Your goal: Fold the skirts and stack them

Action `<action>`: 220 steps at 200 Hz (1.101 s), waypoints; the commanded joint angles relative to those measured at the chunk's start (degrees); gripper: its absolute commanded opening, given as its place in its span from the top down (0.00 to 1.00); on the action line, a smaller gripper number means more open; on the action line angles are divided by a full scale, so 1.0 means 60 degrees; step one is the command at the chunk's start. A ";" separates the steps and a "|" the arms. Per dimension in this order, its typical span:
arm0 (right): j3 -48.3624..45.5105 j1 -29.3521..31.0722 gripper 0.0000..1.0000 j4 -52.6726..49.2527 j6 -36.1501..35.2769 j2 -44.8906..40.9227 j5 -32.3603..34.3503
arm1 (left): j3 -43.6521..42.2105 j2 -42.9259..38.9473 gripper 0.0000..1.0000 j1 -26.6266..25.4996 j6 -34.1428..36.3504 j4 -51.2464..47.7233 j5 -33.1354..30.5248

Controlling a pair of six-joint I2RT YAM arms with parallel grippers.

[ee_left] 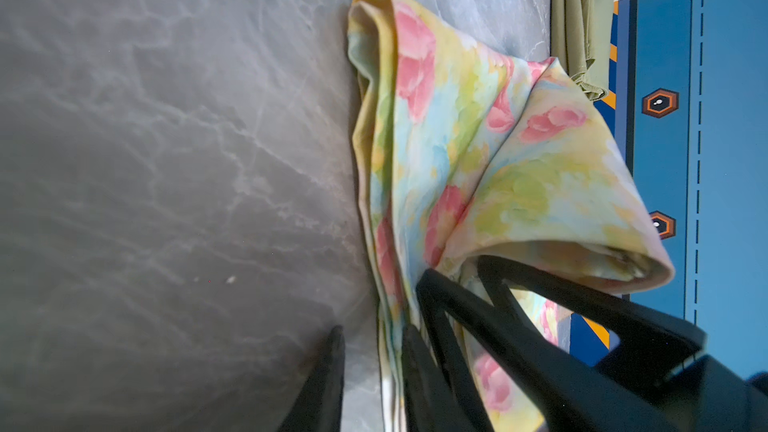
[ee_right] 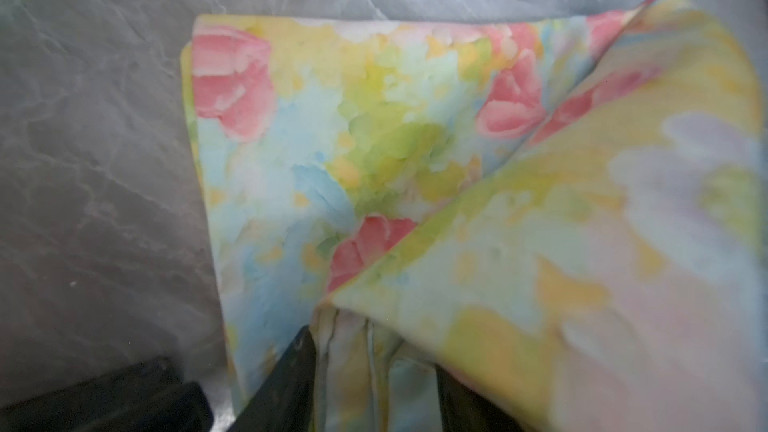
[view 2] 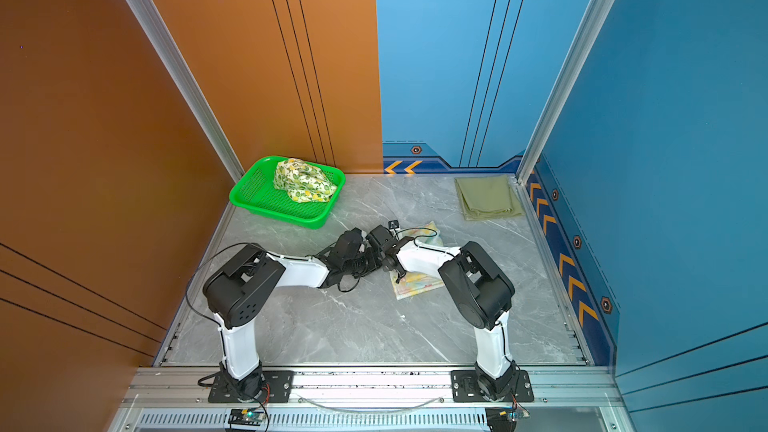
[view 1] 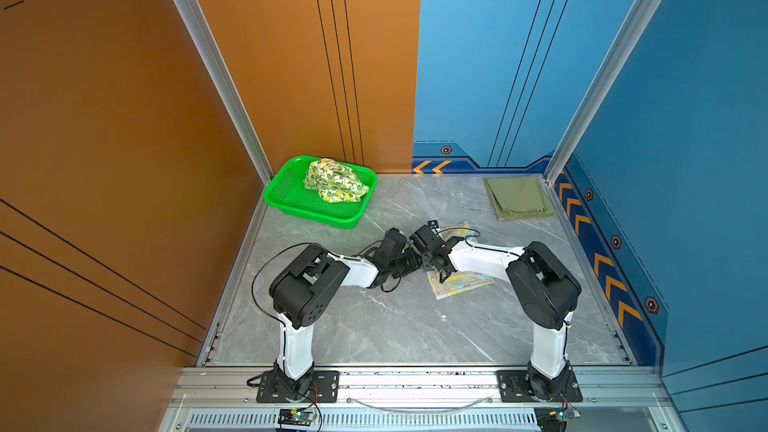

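Found right fingers (ee_right: 297, 367) closing on floral skirt's (ee_right: 332, 139) raised fold. Noted left fingers (ee_left: 328, 367) parted, straddling its edge on tabletop (ee_left: 166, 160).

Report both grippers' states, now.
Left gripper: open; the edge of the floral skirt lies between its jaws, not pinched.
Right gripper: closing on a bunched fold of the floral skirt.

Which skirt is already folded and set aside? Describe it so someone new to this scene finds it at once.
Take the grey marble table and go to its far right corner. A flat folded olive-green skirt lies there alone. Unlike the flowered skirt mid-table and the lemon-print skirt in the green basket at the far left, it is plain, with no pattern.
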 commanded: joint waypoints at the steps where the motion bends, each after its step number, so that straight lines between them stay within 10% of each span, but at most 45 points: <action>1: 0.0263 -0.0110 0.78 -0.0384 0.0031 0.0355 0.0067 | -0.0127 0.0546 0.73 -0.0081 -0.0158 -0.1004 -0.0366; 19: 0.0253 -0.0126 1.00 -0.0398 0.0007 0.0152 0.0056 | -0.0084 0.0577 0.73 -0.0141 -0.0162 -0.1010 -0.0391; 195: 0.0132 0.0119 1.00 -0.1160 -0.0290 -0.1560 -0.2654 | -0.0061 0.1056 0.75 -0.0212 -0.0034 -0.0969 -0.0541; 220: 0.0119 0.0058 0.61 -0.1162 -0.0360 -0.1706 -0.2906 | -0.0171 0.0953 0.75 -0.0164 -0.0017 -0.0978 -0.0527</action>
